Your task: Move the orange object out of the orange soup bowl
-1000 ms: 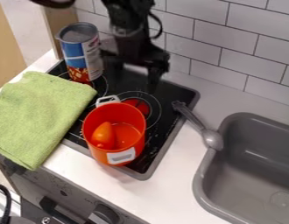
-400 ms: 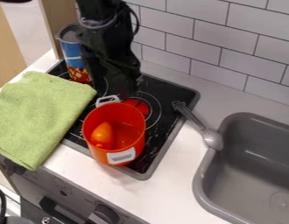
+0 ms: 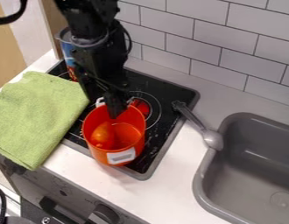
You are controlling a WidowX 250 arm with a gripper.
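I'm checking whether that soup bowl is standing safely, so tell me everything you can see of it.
The soup bowl is orange-red, round and deep, with smooth walls that look like plastic. A pale, blocky handle sits on its near side, and part of a white one shows on the far side. It stands upright on the black stovetop, open at the top, with the rounded orange object inside, towards its left wall. The pincer hangs at its far rim; whether they touch is unclear.

Towel (image 3: 38,113) rough cloth; stovetop (image 3: 168,93) glossy; bowl (image 3: 100,154) smooth plastic; can (image 3: 68,54) probably metal.
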